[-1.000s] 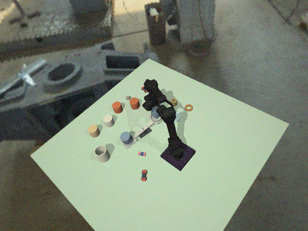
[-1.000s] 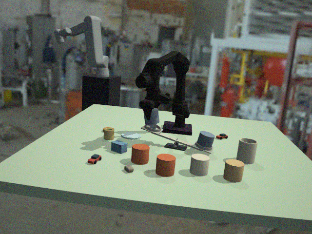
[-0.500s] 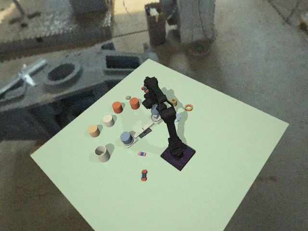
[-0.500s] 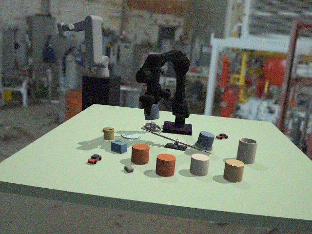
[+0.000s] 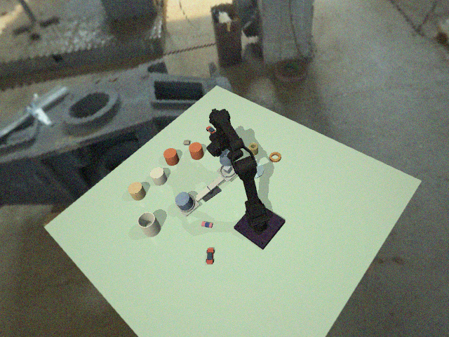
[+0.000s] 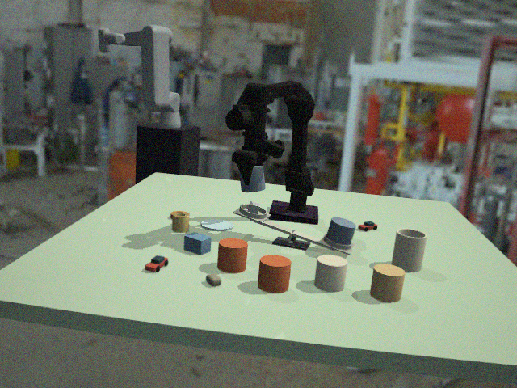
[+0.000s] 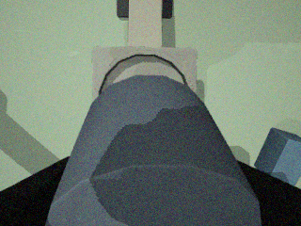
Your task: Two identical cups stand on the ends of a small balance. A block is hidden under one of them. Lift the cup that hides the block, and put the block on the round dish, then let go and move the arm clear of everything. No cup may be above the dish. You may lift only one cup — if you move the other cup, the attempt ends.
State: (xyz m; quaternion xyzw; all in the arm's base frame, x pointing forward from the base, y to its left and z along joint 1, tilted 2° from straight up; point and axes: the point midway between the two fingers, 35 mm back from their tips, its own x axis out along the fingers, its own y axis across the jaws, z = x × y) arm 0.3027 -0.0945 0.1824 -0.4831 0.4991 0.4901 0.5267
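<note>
My gripper [image 6: 251, 180] is shut on one blue-grey cup [image 5: 225, 158] [image 6: 258, 177] [image 7: 146, 137] and holds it upright in the air above the raised end of the balance [image 5: 211, 187] [image 6: 275, 226] [image 7: 145, 28]. That end carries a ring, and I make out no block in it; the cup hides much of it in the wrist view. The other blue-grey cup [image 5: 184, 201] [image 6: 340, 231] stands on the lowered end, tilted with the beam. The pale round dish [image 5: 259, 170] [image 6: 216, 225] lies near the raised end, with no cup over it. No hidden block is in view.
A blue box [image 6: 197, 243] [image 7: 282, 155] and a yellow hollow cylinder [image 5: 253, 148] [image 6: 180, 221] are near the dish. Orange cylinders [image 5: 196, 150] [image 6: 274, 273], a white one [image 6: 330, 273], a tan one [image 6: 387, 283] and a tall grey cup [image 5: 149, 225] [image 6: 409, 250] stand along the balance.
</note>
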